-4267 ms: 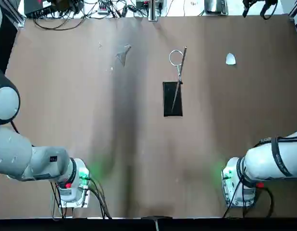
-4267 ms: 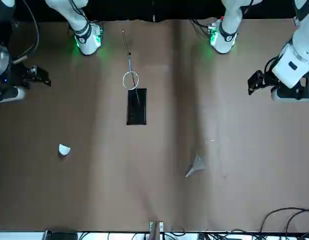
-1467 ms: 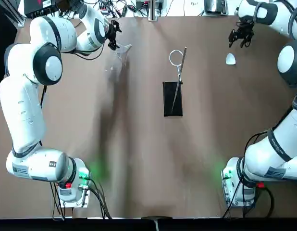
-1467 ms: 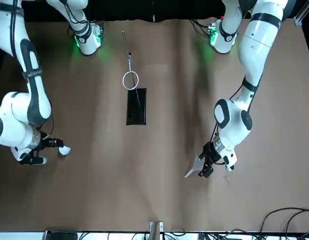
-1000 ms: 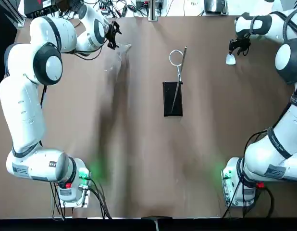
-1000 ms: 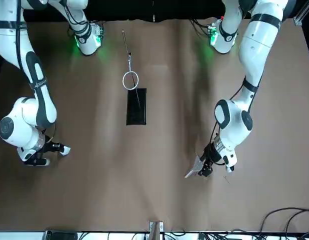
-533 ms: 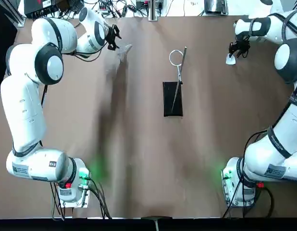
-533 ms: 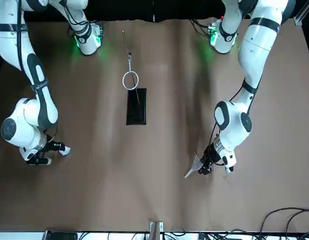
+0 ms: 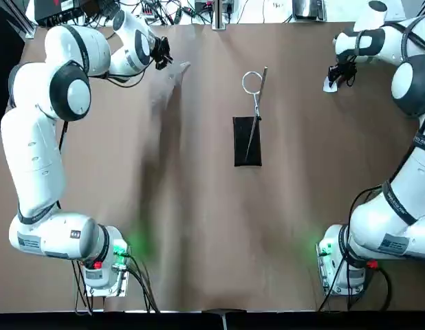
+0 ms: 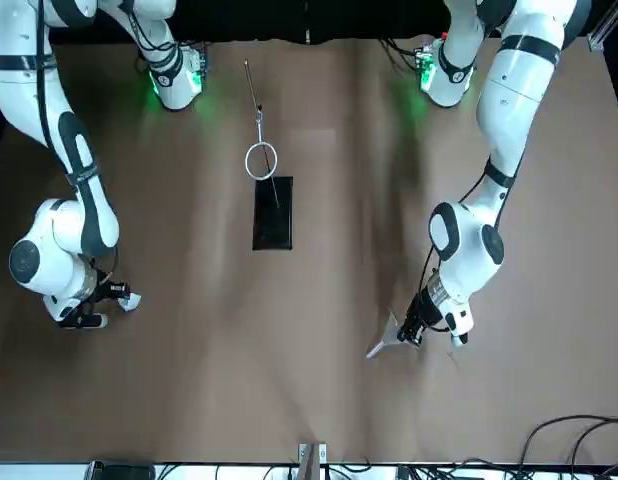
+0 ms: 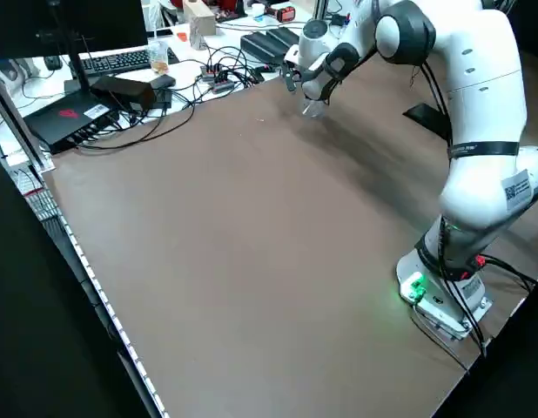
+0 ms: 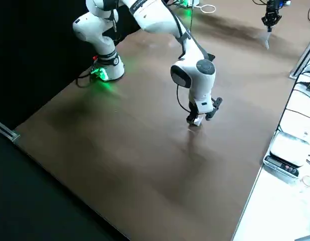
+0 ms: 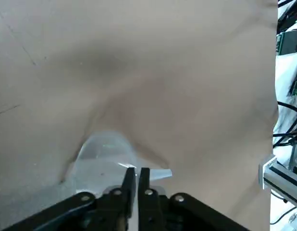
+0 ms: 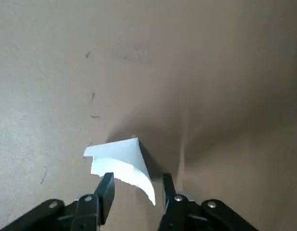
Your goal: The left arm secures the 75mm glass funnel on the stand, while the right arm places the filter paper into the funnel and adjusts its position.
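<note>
At the far left of the table (image 9: 199,206), the glass funnel (image 9: 177,74) lies on its side on the brown surface, well apart from the stand, so it has to be picked up before it can be seated in the ring. The left gripper (image 13: 135,175) has been brought down onto it; in the left wrist view the fingers are seen pinched almost together on the rim of the funnel's cone, with the glass touching them. The left arm (image 9: 40,130) is stretched far forward from its base and bent back toward the funnel.

In the middle, the stand (image 9: 247,141) is set with its black base flat and its wire ring (image 9: 251,82) empty, reachable from both sides.

At the far right, the filter paper (image 14: 120,161) rests on the table, also well apart from the stand. The right gripper (image 14: 134,190) is held low over it, its fingers parted and set either side of the white cone's edge, not yet closed on it. The right arm (image 9: 405,172) is likewise reached far forward.
</note>
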Available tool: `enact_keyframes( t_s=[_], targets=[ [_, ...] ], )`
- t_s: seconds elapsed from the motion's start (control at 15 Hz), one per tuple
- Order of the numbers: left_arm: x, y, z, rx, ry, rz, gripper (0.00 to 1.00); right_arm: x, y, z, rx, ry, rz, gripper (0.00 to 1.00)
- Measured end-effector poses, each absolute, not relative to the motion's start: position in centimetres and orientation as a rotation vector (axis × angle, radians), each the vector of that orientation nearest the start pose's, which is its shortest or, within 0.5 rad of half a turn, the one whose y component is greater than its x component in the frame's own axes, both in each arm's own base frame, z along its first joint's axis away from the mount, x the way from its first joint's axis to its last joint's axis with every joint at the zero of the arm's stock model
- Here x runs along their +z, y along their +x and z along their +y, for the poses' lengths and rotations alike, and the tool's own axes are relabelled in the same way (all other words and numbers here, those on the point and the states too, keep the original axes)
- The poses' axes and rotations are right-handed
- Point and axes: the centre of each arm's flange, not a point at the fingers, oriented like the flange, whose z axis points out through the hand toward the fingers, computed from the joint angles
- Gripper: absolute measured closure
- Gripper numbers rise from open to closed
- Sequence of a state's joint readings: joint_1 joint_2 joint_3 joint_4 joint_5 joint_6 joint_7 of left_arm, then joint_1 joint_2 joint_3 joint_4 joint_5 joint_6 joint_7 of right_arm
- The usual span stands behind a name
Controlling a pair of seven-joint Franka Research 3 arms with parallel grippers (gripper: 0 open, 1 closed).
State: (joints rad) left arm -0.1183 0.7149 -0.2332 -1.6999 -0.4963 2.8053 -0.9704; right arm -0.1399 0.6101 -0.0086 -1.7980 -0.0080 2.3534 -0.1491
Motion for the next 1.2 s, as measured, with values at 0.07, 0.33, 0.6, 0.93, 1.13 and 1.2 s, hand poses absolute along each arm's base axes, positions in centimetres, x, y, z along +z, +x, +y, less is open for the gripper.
enact_keyframes(
  t_s=[0.07,0.33,0.6,0.93,1.13,1.2],
  targets=[
    [22.6,67.8,-20.0,0.078,2.185,1.411,0.97,20.2,64.2,-9.6,0.089,-3.143,-0.013,0.53],
    [23.3,68.1,-20.0,0.090,2.175,1.406,0.97,20.1,64.1,-9.6,0.093,-3.142,-0.014,0.67],
    [27.8,68.6,-20.4,0.074,2.084,1.472,0.97,19.9,64.1,-10.1,0.094,-3.142,-0.001,0.70],
    [37.3,66.7,-20.0,-0.140,2.159,1.496,0.97,20.0,64.1,-10.3,0.090,-3.143,0.002,0.74],
    [40.1,65.9,-19.8,-0.102,2.277,1.435,0.97,19.7,64.2,-10.3,0.070,-3.145,0.002,0.74],
    [40.7,65.6,-20.0,-0.089,2.318,1.407,0.97,19.6,64.2,-10.3,0.067,-3.146,0.001,0.75]
  ],
)
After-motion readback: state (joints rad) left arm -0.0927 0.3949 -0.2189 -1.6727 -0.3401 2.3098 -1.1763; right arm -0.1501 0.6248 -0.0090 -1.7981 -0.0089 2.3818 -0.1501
